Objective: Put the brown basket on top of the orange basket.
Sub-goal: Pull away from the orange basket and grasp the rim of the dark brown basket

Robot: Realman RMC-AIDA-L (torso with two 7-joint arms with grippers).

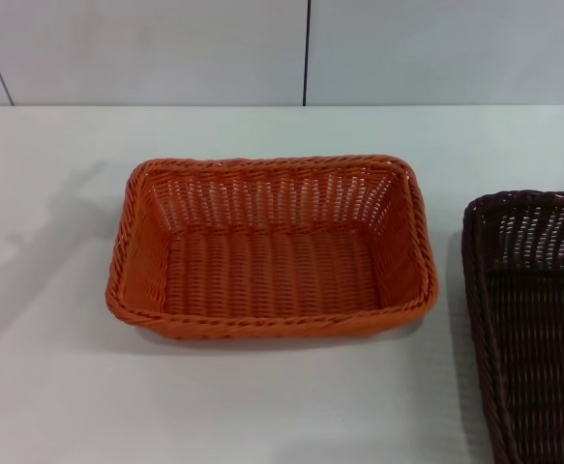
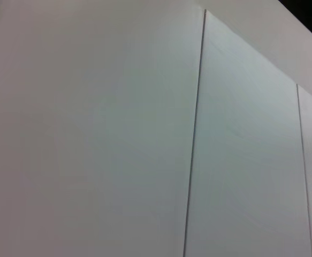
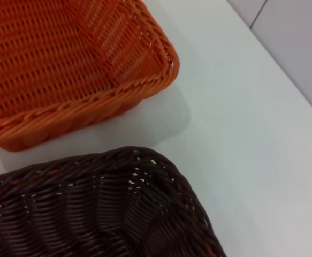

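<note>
The orange basket (image 1: 272, 248) stands empty in the middle of the white table (image 1: 262, 406). The brown basket (image 1: 533, 319) stands on the table to its right, partly cut off by the head view's edge, a small gap apart from it. The right wrist view shows a corner of the brown basket (image 3: 91, 209) close below the camera and a corner of the orange basket (image 3: 65, 69) beyond it. Neither gripper shows in any view. The left wrist view shows only wall panels.
A white panelled wall (image 1: 301, 48) with a dark vertical seam stands behind the table's far edge. The same kind of wall (image 2: 145, 134) fills the left wrist view. Bare table lies left of and in front of the orange basket.
</note>
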